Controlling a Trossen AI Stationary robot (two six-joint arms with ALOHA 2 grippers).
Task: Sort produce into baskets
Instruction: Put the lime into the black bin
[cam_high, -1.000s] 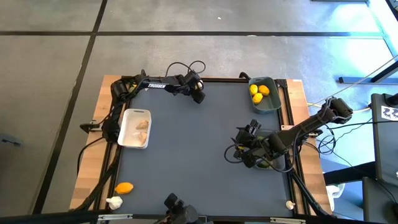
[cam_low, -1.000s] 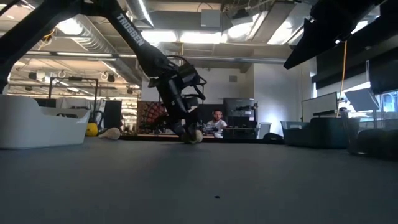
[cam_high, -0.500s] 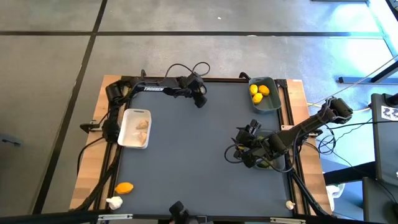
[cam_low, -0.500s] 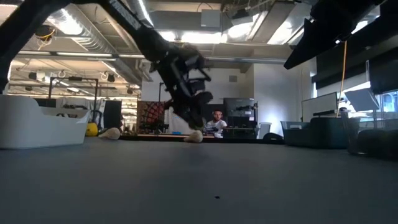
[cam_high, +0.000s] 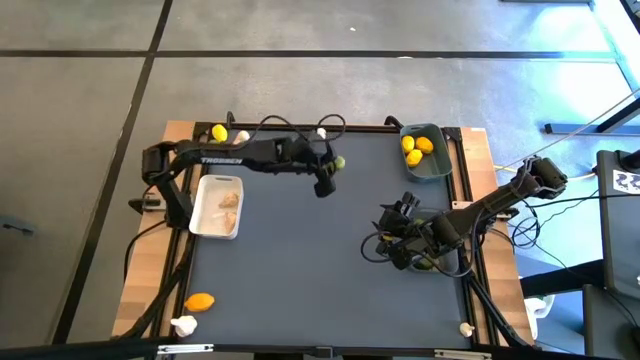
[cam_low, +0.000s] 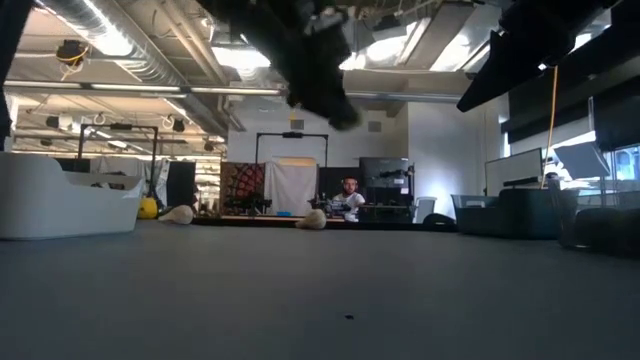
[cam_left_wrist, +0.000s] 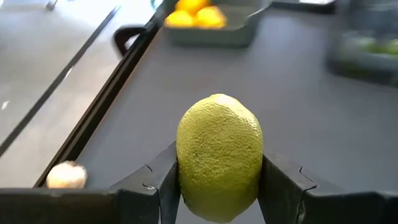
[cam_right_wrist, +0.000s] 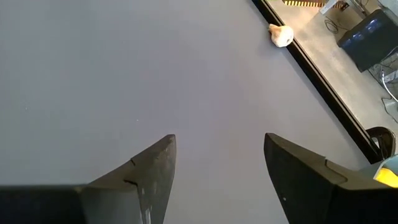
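Observation:
My left gripper (cam_high: 336, 165) is shut on a green lime (cam_left_wrist: 219, 155) high above the table's far middle; the lime also shows in the high view (cam_high: 340, 162). The blue-grey basket (cam_high: 425, 152) at the far right holds lemons (cam_high: 414, 148). The white basket (cam_high: 217, 206) at the left holds ginger (cam_high: 229, 201). The dark grey basket (cam_high: 440, 255) with limes lies under my right arm. My right gripper (cam_right_wrist: 217, 162) is open and empty above the table's right part. My left gripper pinches the lime's two opposite sides (cam_left_wrist: 180, 163) between its two fingers (cam_left_wrist: 283, 180). The fingers point toward the table's right edge, at the blue-grey basket. The lime is lifted clear of the table.
Loose on the table: a garlic bulb (cam_high: 321, 132) at the far edge, a lemon (cam_high: 219, 132) and garlic (cam_high: 240, 137) at the far left, a lemon (cam_high: 200, 301) and garlic (cam_high: 184, 324) at the near left, garlic (cam_high: 466, 327) at the near right.
My left gripper has risen from the table near the far edge with the lime, which is now lifted clear. It has also gone toward the table's right edge. The garlic bulb beside it stays on the table.

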